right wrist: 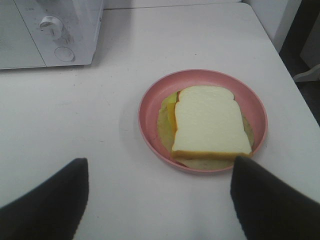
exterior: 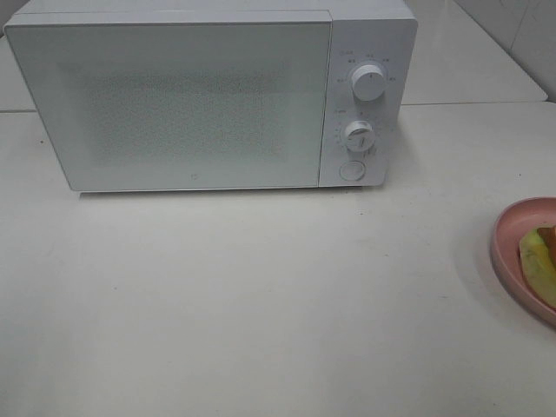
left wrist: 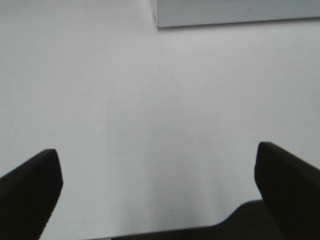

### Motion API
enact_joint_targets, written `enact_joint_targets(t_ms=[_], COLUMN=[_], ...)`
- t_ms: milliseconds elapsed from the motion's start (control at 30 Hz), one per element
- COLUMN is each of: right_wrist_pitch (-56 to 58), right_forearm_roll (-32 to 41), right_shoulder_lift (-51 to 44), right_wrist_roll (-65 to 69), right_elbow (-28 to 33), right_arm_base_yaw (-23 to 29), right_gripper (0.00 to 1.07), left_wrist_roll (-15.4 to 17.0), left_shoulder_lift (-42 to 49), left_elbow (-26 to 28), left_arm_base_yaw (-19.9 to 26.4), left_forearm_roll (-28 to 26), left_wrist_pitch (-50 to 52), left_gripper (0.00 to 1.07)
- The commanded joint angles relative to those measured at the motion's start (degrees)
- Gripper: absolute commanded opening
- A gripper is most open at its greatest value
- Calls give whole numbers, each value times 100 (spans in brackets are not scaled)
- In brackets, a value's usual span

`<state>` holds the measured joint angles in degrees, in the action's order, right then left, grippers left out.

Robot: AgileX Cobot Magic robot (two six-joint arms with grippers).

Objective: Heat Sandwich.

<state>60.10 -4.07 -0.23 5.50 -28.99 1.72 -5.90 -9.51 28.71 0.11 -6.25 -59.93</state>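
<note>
Tabletop (exterior: 261, 304): white, carrying everything.
Microwave (exterior: 174, 95): sitting far left of centre, door closed.
Plate (right wrist: 150, 100): pink, lying at right edge.
Sandwich (right wrist: 210, 122): resting on plate, well apart from microwave; probably light, soft, layers liable to slide; likely safer lifting by plate rim.
Right gripper (right wrist: 157, 197): hanging spread wide, holding nothing.
Left gripper (left wrist: 157, 187): hanging spread wide, holding nothing.

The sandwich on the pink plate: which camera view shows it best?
The right wrist view: the whole sandwich lies in full sight on the pink plate, ahead of the open right gripper. The exterior high view shows only a cut-off part at its right edge. The left wrist view shows none of it.
</note>
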Motion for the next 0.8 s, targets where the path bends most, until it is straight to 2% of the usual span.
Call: enact_joint_targets(t_ms=[33,233,800], right_wrist_pitch=[-63,-63,-63], right_forearm_roll=[6,6,6], right_shoulder_lift=[-149,-149,-97], right_wrist_roll=[-63,-63,-63], right_elbow=[0,0,0], right_arm_base_yaw=[-46,-46,-46], right_gripper=[75,75,75], left_wrist_roll=[6,0,6], left_shoulder_lift=[435,1134,1123], left_elbow=[-23,-23,-29], left_arm_base_yaw=[-11,-11,-11], left_forearm_roll=[-57,-23,-23], left_wrist_pitch=[46,46,52], left_gripper=[100,100,100])
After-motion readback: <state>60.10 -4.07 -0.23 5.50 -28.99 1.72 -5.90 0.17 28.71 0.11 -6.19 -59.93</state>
